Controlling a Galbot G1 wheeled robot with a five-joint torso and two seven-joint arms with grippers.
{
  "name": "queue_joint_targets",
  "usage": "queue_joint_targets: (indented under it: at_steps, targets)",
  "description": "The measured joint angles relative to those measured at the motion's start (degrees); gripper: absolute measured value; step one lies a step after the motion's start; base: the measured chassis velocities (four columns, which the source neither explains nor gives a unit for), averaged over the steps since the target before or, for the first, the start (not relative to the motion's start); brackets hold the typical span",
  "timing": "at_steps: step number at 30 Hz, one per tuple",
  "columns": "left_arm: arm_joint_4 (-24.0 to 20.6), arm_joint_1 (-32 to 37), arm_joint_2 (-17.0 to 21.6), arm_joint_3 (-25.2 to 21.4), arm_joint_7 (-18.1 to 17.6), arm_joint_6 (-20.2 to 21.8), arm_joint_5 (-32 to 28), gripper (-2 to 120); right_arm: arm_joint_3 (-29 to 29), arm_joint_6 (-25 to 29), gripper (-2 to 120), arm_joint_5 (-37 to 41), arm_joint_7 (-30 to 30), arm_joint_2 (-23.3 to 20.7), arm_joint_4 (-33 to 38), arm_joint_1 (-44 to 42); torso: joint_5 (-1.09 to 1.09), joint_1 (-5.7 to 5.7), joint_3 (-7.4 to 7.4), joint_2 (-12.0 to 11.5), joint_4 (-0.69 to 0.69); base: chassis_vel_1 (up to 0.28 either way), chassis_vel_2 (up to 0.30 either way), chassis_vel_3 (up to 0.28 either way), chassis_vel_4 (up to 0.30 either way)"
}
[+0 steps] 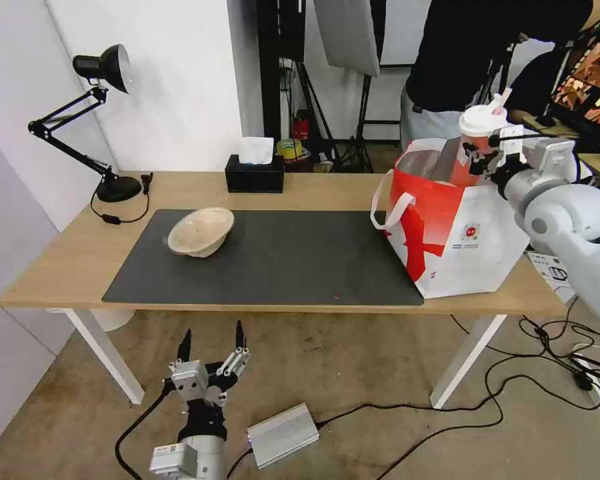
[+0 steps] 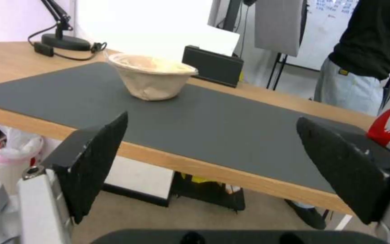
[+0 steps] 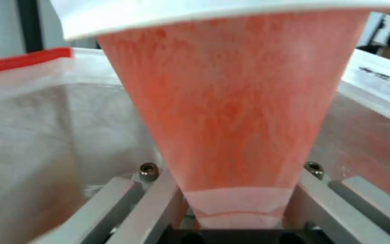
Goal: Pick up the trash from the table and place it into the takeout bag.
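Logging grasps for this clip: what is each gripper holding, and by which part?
The right gripper holds the red cup by its side wall, over the takeout bag. The left gripper hangs open, holding nothing.

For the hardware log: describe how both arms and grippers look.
The left gripper has two tapered black fingers with textured pads on a silver-grey metal base, with a black cable trailing from its wrist. The right gripper is black-tipped on a white housing, with rounded glossy white-grey arm links behind it.
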Motion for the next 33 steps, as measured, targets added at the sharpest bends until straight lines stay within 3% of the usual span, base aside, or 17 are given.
queue_joint_targets:
  at_steps: [13, 16, 20, 22, 25, 33]
  targets:
    - [-0.11, 0.09, -0.13, -0.08, 0.00, -0.03, 0.00, 100, -0.56, -6.53, 8, -0.46, 3.74, -0.17, 0.88, 0.30, 0.00, 0.00, 0.00, 0.00, 0.00, 0.000, 0.000, 0.000, 0.000]
    - [-0.12, 0.09, -0.14, -0.06, 0.01, -0.04, 0.01, 100, -0.49, -7.94, 16, -0.42, 3.92, -0.77, 1.84, 0.61, 0.00, 0.00, 0.00, 0.00, -0.01, 0.000, 0.000, 0.000, 0.000]
    - [-0.19, 0.08, -0.16, 0.04, 0.01, -0.04, 0.03, 100, -0.54, -12.54, 36, 0.55, 3.89, -2.17, 3.91, 2.10, -0.01, 0.00, 0.00, 0.00, 0.00, 0.000, 0.000, 0.000, 0.000]
    - [-0.20, 0.08, -0.17, 0.07, 0.01, -0.04, 0.03, 100, -0.63, -13.27, 37, 0.75, 3.89, -2.44, 4.23, 2.35, 0.00, 0.00, 0.00, 0.00, 0.00, 0.000, 0.000, 0.000, 0.000]
    - [-0.28, 0.08, -0.17, 0.16, 0.02, -0.04, 0.05, 100, -1.38, -17.05, 52, 1.93, 3.30, -3.95, 5.39, 3.94, 0.00, 0.00, 0.00, 0.00, 0.00, 0.000, 0.000, 0.000, 0.000]
    - [-0.36, 0.10, -0.12, 0.34, 0.01, -0.04, 0.12, 100, -3.37, -18.43, 80, 3.59, 1.70, -6.07, 5.52, 6.60, 0.00, 0.00, 0.00, 0.00, 0.00, 0.000, 0.000, 0.000, 0.000]
